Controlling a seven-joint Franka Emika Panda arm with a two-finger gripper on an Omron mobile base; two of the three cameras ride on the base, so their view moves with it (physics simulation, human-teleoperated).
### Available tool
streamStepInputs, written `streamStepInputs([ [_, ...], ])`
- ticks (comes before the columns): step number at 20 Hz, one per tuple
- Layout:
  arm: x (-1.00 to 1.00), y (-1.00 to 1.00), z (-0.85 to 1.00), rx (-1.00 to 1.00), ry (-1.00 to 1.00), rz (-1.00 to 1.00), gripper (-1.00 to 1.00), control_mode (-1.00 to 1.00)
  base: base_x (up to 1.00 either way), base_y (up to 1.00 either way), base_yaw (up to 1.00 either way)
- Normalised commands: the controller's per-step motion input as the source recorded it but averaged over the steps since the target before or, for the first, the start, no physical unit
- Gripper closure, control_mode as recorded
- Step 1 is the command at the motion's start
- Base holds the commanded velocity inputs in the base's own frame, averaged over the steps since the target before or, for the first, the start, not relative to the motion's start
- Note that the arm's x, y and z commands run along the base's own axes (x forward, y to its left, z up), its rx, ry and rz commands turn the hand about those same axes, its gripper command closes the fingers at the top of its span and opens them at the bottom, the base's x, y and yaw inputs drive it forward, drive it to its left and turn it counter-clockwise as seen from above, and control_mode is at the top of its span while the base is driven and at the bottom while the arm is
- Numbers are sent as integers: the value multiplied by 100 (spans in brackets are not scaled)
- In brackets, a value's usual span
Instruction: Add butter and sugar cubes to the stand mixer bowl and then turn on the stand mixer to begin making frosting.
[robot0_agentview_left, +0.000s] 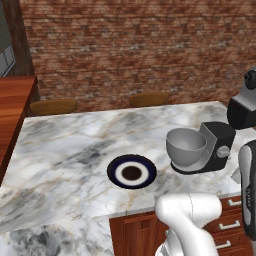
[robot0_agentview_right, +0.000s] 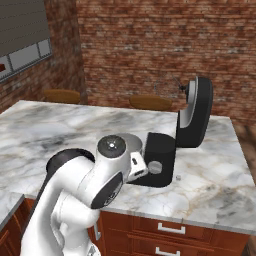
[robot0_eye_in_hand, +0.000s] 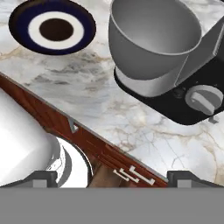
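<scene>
The stand mixer is black and stands on the marble counter with its head tilted up. Its grey metal stand mixer bowl sits on the base, and the part of the inside that I see holds nothing. A silver knob sticks out of the mixer's side. My gripper is open with nothing between its fingertips. It hangs above the counter's front edge, short of the bowl and knob. Butter and sugar cubes are out of view.
A flat dark-blue-rimmed plate with a white ring lies left of the bowl. A tiny grey bit lies on the counter beside the mixer base. Wooden drawers run below the counter edge, and two stools stand at the far side.
</scene>
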Motion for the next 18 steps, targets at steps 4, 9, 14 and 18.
streamStepInputs([
  [4,-59,-100,-15,13,-16,0,-100,-100,0,0,0],
  [9,-14,-97,-26,13,-5,0,-100,-100,0,0,0],
  [14,41,-68,-23,6,0,7,-100,-100,0,0,0],
  [18,69,-42,-13,7,-10,25,-100,-100,0,0,0],
])
